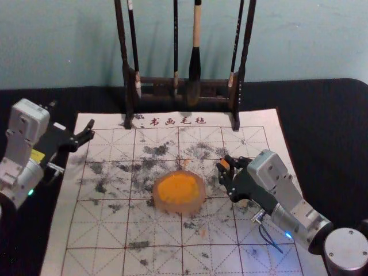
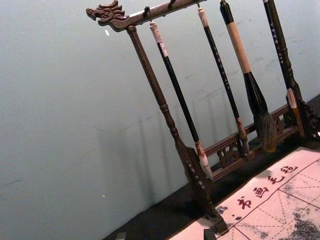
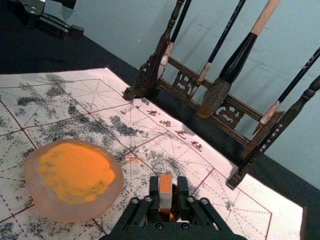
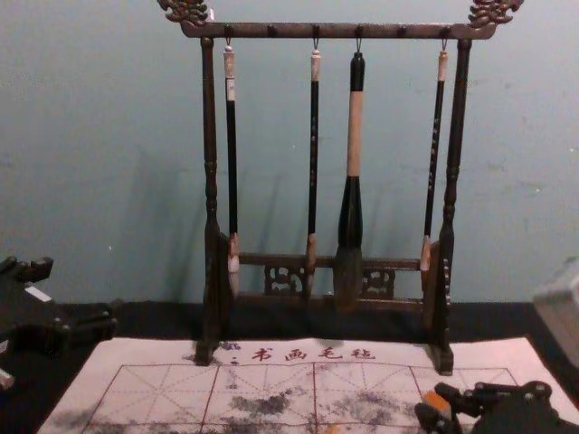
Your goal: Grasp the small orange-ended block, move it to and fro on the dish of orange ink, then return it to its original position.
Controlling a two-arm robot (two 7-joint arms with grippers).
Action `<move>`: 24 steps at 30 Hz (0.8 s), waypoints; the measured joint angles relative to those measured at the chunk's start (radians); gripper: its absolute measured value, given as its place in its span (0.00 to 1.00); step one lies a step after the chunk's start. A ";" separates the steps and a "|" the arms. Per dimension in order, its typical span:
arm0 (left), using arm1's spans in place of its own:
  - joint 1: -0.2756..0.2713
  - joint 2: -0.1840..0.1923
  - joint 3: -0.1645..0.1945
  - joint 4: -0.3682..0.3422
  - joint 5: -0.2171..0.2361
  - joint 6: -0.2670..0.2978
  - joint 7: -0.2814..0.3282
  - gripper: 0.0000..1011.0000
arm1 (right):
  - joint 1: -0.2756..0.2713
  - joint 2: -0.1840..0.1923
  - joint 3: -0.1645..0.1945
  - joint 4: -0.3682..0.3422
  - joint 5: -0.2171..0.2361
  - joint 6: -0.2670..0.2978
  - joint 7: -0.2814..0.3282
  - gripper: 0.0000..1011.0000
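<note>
Evidently, your right end effector (image 1: 223, 168) pinches the small orange-ended block (image 3: 165, 200) right of the round orange-inked dish (image 1: 180, 207), presumably for dabbing; your left end effector (image 4: 81, 291) idles left, spread.

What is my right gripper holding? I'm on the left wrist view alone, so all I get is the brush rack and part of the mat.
Observer: The small block; the right wrist view shows the right gripper closed on it, with an orange end of the block showing between the fingers.
Operator: Is it over the ink dish?
Observer: No. The head view has the block to the right of the dish, with a strip of mat between them.
Operator: And how close is my left gripper to the dish?
Observer: Well away: in the head view the left gripper is by the mat's far left corner.
</note>
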 joint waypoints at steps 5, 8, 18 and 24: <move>0.000 0.000 0.000 0.000 0.000 0.000 0.000 0.99 | 0.000 0.000 0.000 0.000 0.000 0.000 0.000 0.13; 0.000 0.000 0.000 0.000 0.000 0.000 0.000 0.99 | 0.000 0.000 0.000 0.000 0.000 0.000 0.000 0.12; 0.000 0.000 0.000 0.000 0.000 0.000 0.000 0.99 | 0.000 0.000 0.000 0.000 0.000 0.000 0.000 0.12; 0.000 0.000 0.000 0.000 0.000 0.000 0.000 0.99 | 0.000 0.000 0.000 0.000 0.000 0.000 0.000 0.12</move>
